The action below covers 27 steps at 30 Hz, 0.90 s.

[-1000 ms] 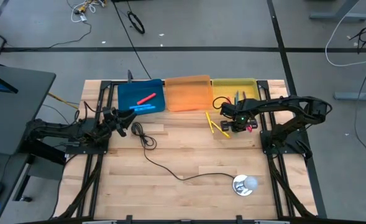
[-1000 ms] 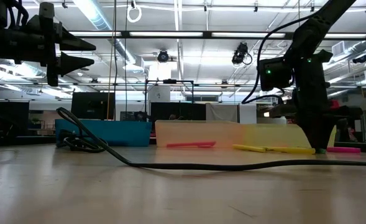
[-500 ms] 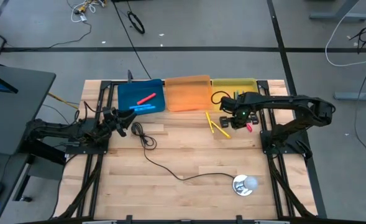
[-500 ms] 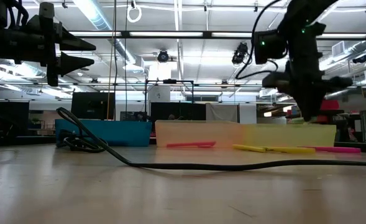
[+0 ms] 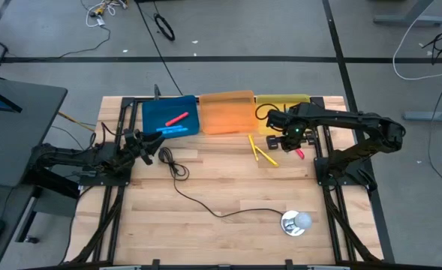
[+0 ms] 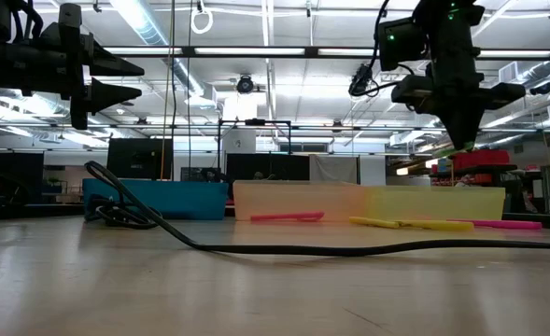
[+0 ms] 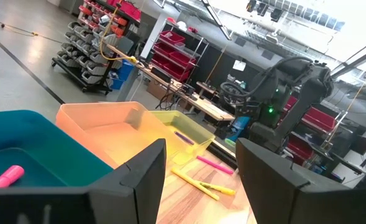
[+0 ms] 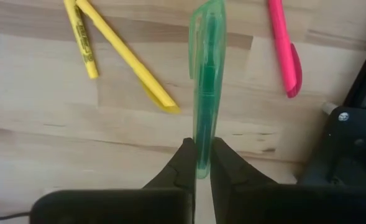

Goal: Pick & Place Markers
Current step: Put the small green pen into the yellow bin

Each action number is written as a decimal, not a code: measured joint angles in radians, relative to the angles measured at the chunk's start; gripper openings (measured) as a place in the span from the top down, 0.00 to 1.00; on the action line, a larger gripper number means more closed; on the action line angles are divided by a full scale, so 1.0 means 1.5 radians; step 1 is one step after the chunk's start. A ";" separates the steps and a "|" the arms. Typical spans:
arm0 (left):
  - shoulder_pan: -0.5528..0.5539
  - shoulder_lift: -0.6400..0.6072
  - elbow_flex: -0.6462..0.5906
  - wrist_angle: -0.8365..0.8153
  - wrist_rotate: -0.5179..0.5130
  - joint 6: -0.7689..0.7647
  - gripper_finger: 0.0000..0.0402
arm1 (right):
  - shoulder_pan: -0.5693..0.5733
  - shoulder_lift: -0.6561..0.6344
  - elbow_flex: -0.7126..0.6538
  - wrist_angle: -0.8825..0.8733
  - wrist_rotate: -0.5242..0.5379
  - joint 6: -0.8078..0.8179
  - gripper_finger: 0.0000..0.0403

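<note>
The worktop point(image 5: 228, 187) is pale wood planks in a black frame. Along its far edge sit three trays side by side: a blue tray point(image 5: 171, 116) toward the left, an orange tray point(image 5: 227, 112) in the middle, and a yellow tray point(image 5: 281, 101) toward the right. A thin black cable point(image 5: 205, 202) snakes across the wood to a round silver-white object point(image 5: 296, 222) near the front edge on the right. Beyond the worktop is a large workshop with ceiling strip lights and shelves of red bins.

My right arm reaches from the right edge toward the far right corner, raised well above the wood. My right gripper point(image 8: 198, 163) points down, its jaws pinched narrow on the end of a green marker point(image 8: 205, 74), which sticks straight out past the fingertips. Below it on the bare wood lie two yellow markers point(image 8: 117, 46) meeting in a V, and a pink marker point(image 8: 283, 46) nearer the right edge, apart from them; all three lie just in front of the yellow tray.

A red marker point(image 5: 177, 118) and two blue markers point(image 5: 172, 130) lie in the blue tray. A purple marker point(image 7: 184, 137) lies in the yellow tray.

My left arm waits raised at the left edge, my left gripper point(image 5: 147, 146) just in front of the blue tray, its jaws partly apart and holding nothing.
</note>
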 joint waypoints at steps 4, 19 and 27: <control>0.000 0.000 0.000 0.000 0.000 0.000 0.50 | 0.000 0.000 0.001 0.000 -0.004 -0.002 0.96; 0.000 0.000 0.000 0.000 0.000 0.000 0.50 | -0.075 0.065 0.092 -0.009 0.021 -0.079 0.97; 0.000 0.000 0.000 0.000 0.000 0.000 0.50 | -0.133 0.130 0.166 -0.020 0.028 -0.142 0.97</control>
